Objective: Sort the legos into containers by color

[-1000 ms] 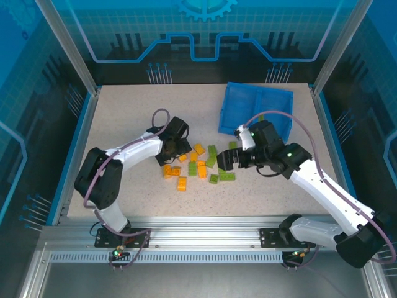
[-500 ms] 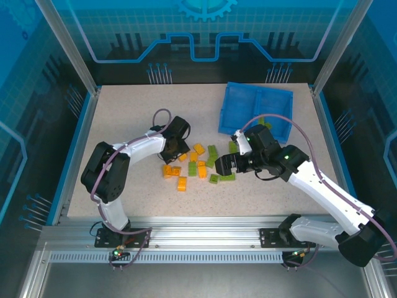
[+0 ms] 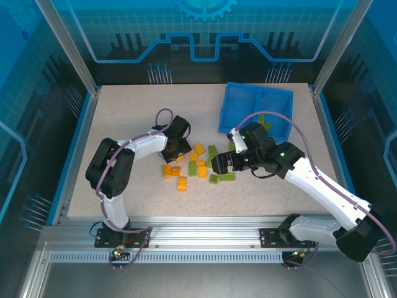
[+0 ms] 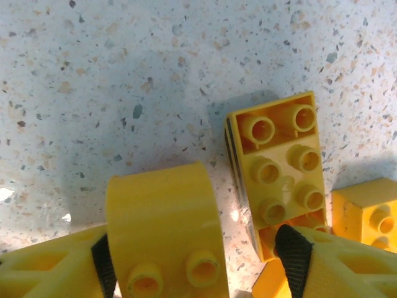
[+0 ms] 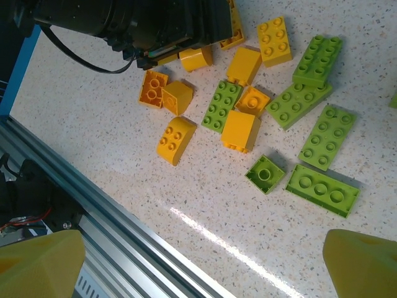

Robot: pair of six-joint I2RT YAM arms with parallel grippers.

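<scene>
Orange and green legos [image 3: 193, 166] lie scattered mid-table. The blue tray [image 3: 243, 107] stands at the back right, with a few green bricks in its right compartment [image 3: 265, 119]. My left gripper [image 3: 175, 149] is down at the pile's left end. Its jaws stand half closed round a curved orange brick [image 4: 161, 230]. The left pad [image 4: 102, 267] lies against that brick, while the right pad [image 4: 294, 261] sits at the corner of a long orange brick [image 4: 279, 167], with a strip of table showing between the two bricks. My right gripper [image 3: 221, 163] hangs open above the green bricks [image 5: 322, 189], holding nothing.
The left arm's black wrist [image 5: 155, 25] covers the far end of the pile. The metal frame rail [image 5: 93, 211] runs along the table's near edge. Bare speckled tabletop [image 3: 124, 118] spreads to the left and in front of the bricks.
My left jaws have narrowed round the curved orange brick. The right gripper has shifted left and a little nearer, over the green bricks, still wide open.
</scene>
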